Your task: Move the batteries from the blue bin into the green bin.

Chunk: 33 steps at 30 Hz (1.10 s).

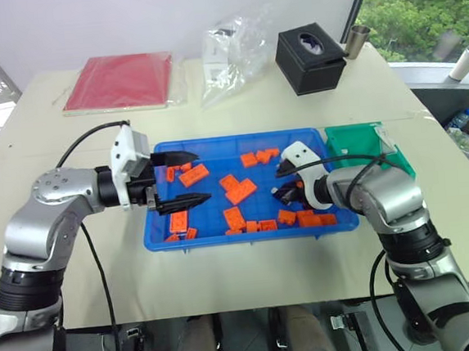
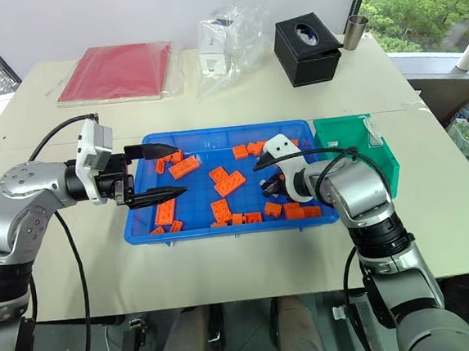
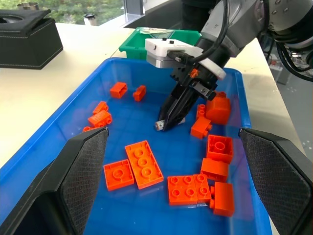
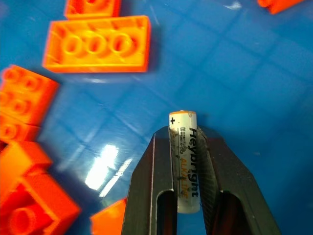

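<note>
Batteries like this 1 are small, rigid, smooth metal cylinders: heavy for their size, hard enough to take a firm squeeze, but slick and free to roll or slide out endwise. My judgement is that the best hold is across the middle of the barrel, pads flat on opposite sides.

Taking the blue bin [image 1: 252, 232] as landmark and going left to right: the left gripper [image 1: 177, 180] hangs over the bin's left end, its 2 black fingers spread wide and holding nothing. Orange bricks [image 1: 240, 190] lie scattered across the bin's floor. Toward the bin's right end, the right gripper [image 4: 188, 196] points down at the floor, its fingers pinched narrow on the battery [image 4: 184, 161], gripping along most of the barrel with the capped end poking out beyond the tips, close to the blue floor.

That battery is white with dark lettering, a plus sign and an orange ring at its exposed end. The green bin [image 1: 355, 142] sits touching the blue bin's right side, at the far corner.
</note>
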Motion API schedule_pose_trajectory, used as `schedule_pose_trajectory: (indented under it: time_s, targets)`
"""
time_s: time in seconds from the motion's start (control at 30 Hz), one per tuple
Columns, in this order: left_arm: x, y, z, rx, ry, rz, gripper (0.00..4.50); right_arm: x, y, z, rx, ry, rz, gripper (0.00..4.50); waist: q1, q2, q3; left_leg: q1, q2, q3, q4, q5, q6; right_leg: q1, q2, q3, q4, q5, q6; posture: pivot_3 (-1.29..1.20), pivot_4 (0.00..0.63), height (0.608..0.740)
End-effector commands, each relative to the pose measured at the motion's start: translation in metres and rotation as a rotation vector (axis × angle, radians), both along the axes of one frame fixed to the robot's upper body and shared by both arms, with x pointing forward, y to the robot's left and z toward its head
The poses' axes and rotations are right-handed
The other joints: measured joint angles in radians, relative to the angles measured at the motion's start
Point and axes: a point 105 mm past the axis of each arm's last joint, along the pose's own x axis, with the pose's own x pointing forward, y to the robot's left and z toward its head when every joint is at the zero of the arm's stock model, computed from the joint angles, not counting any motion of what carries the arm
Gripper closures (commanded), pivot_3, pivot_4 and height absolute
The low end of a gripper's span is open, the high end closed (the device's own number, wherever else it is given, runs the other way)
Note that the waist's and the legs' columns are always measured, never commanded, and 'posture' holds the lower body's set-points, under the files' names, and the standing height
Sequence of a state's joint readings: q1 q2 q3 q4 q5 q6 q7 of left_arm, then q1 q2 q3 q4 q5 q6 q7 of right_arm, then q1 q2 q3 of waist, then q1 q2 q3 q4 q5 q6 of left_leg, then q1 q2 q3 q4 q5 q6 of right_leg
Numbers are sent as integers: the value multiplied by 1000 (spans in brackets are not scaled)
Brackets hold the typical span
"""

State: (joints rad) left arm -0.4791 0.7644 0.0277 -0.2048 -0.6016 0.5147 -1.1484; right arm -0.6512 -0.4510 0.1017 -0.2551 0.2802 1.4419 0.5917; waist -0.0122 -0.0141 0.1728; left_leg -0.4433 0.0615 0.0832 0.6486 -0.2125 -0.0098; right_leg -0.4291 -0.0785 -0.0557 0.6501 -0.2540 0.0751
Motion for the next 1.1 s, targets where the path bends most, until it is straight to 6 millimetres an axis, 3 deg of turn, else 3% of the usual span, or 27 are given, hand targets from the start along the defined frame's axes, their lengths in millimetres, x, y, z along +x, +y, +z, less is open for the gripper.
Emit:
schedule_pose_trajectory:
  time_s: [0.03,0.13,0.27,0.33,0.47,0.57,0.67,0.77,0.9,1.1]
  targets:
    - [-3,-1,9,-14,-44,-12,0,10,-27,70,73,-181,-84,4460,1,1,1,0,0,0,0,0,0,0,0,0,0,0,0,0,150,736]
    - [-2,-1,7,-16,-39,-16,0,13,-85,100,31,-263,-259,4460,20,1,1,-1,0,0,0,0,0,0,-1,0,-1,0,0,0,150,736]
    - [0,1,5,-13,-33,-14,0,3,-138,94,-41,-251,-407,4460,24,-1,0,-1,-1,0,-1,-1,1,1,-1,0,-4,0,-1,0,150,736]
    - [1,2,5,-10,-33,-14,0,-2,-152,85,-66,-239,-445,4460,22,-1,0,0,-1,1,-1,-1,1,1,-1,0,-3,0,-1,0,150,736]
    - [4,3,5,-8,-34,-10,0,-3,-166,68,-82,-240,-496,2346,11,1,1,1,0,2,0,-1,1,0,0,1,-2,0,0,0,150,736]
    - [5,4,6,-7,-34,-7,0,0,-174,67,-91,-286,-491,1077,5,1,1,0,0,1,0,-1,1,0,0,1,-2,0,0,0,150,736]
    - [6,9,7,-1,-33,14,0,-1,-181,79,-125,-393,-378,1077,7,1,1,0,-1,1,0,-1,1,0,0,1,-3,0,0,0,150,736]
    - [11,24,9,21,-33,63,0,-14,-191,90,-208,-474,-145,1077,8,2,1,0,-1,1,-1,-1,1,0,-1,1,-3,-1,1,0,150,736]
    - [18,54,15,54,-37,150,0,-39,-213,79,-375,-440,119,1077,2,1,1,0,-1,1,-1,-1,1,1,0,1,-3,-1,2,0,150,736]
    - [17,95,17,125,-24,244,0,-58,-241,73,-346,-328,193,1077,-4,2,2,2,0,3,-1,-1,1,1,0,1,-2,-1,1,0,150,736]
